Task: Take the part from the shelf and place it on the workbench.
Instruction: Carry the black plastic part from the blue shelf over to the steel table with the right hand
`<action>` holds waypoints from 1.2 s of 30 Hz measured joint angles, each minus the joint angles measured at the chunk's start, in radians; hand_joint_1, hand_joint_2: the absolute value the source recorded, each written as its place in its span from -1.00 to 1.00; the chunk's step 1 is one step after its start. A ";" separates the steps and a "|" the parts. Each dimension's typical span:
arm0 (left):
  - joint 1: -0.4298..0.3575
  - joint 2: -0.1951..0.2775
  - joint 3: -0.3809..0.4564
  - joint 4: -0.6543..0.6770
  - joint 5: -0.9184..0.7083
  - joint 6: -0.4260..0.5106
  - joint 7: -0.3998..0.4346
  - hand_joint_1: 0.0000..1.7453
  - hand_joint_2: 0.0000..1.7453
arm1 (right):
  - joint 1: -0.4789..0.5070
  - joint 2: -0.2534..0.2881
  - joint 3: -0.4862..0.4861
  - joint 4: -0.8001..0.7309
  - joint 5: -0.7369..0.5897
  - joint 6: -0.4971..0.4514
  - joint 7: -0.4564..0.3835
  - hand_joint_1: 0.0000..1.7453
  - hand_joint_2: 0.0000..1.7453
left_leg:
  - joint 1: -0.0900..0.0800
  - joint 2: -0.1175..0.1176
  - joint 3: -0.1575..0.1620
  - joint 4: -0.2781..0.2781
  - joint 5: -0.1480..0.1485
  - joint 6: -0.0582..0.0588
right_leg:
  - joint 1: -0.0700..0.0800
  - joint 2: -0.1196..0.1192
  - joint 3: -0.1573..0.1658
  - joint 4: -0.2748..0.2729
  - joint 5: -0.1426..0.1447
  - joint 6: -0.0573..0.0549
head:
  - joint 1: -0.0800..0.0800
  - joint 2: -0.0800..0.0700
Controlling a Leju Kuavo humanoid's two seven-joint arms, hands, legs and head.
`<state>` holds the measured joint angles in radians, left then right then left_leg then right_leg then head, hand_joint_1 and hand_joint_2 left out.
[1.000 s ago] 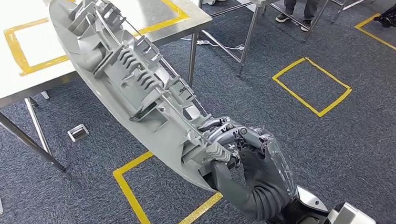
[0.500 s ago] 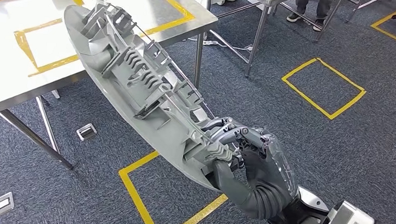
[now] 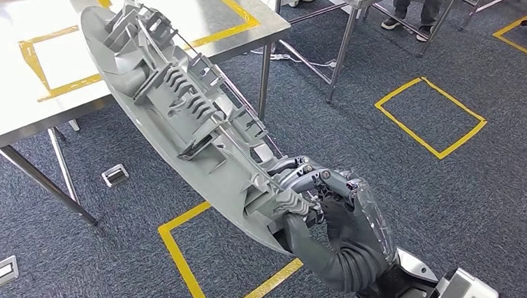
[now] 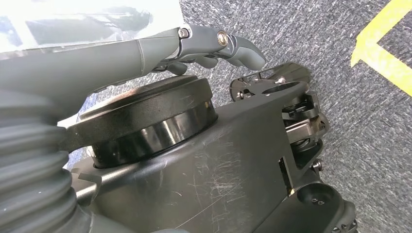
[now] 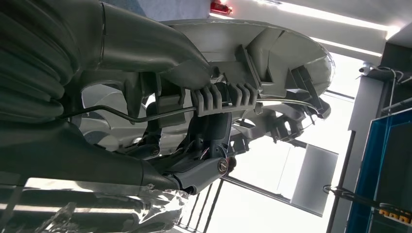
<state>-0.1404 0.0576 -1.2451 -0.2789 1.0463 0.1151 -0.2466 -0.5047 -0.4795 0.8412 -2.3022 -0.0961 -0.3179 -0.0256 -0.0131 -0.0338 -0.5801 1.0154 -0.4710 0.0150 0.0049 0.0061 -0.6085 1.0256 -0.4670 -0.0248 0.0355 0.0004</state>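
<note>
Nearest, at five o'clock in the head view, the right hand [image 3: 333, 220] grips one end of the single long grey part [image 3: 179, 108], fingers curled round its ribbed inner side. The part slants up toward eleven o'clock, its far end over the workbench [image 3: 11, 114]. The left hand [image 4: 214, 46] holds nothing, fingers loosely extended above carpet.

No text, label, brand, number or sign is legible on anything here
</note>
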 joint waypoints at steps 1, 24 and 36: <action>0.000 0.000 0.000 0.000 0.000 0.000 0.000 -1.00 1.00 | 0.000 0.000 0.000 0.000 0.000 0.000 0.000 1.00 1.00 | 0.000 0.000 0.000 0.000 0.000 0.000 | 0.000 0.000 0.000 0.000 0.000 0.000 | 0.000 0.000; 0.000 0.003 0.000 0.000 0.004 0.000 0.001 -1.00 1.00 | -0.001 0.000 0.000 0.000 0.000 0.002 -0.003 1.00 1.00 | -0.008 0.000 -0.001 0.004 -0.004 0.011 | -0.008 0.000 0.001 -0.003 0.002 0.009 | 0.000 0.000; 0.002 0.004 0.000 0.000 0.004 0.001 0.001 -1.00 1.00 | -0.003 0.000 0.000 0.002 0.000 0.002 -0.004 1.00 1.00 | 0.015 -0.002 0.054 -0.019 -0.029 0.009 | -0.026 0.000 -0.062 0.084 0.017 0.045 | 0.015 0.000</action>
<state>-0.1389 0.0614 -1.2447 -0.2788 1.0499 0.1157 -0.2461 -0.5073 -0.4799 0.8416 -2.3007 -0.0961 -0.3156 -0.0294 0.0015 -0.0361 -0.5261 0.9962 -0.4996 0.0235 -0.0213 0.0060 -0.6704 1.1092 -0.4502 0.0203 0.0500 0.0004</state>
